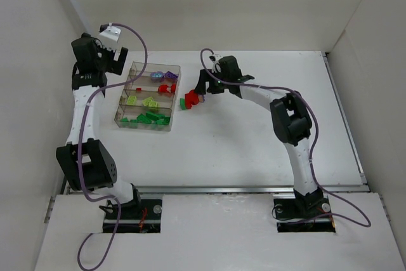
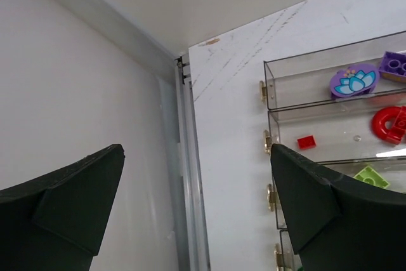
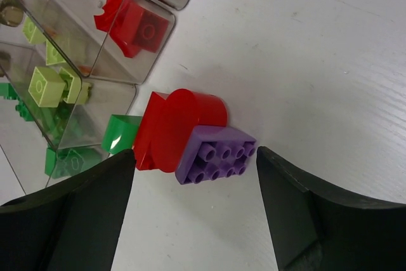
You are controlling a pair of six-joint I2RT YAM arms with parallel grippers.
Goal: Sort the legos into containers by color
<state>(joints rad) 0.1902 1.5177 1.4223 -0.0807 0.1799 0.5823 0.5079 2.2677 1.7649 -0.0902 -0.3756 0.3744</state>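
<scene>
Three loose legos point(image 1: 190, 100) on the table point(image 1: 254, 131), just right of the clear tray point(image 1: 143, 70): red piece point(image 3: 181, 122), purple brick point(image 3: 216, 153) against it, green brick point(image 3: 120, 132) at its other side. Right gripper point(image 3: 196, 152) released, jaws wide astride purple brick, gaps both sides. Left gripper point(image 2: 196, 149) released, empty, beside tray's left end. Other bricks sorted by colour in four compartments.

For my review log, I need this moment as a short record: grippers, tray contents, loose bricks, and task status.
left gripper: open, empty, beside the tray's far-left corner
right gripper: open, holding nothing, jaws either side of the loose bricks
tray: compartments from far to near hold purple, red, lime, green
loose pieces: green brick, red piece, purple brick, clustered just right of the tray
task status: unfinished
</scene>
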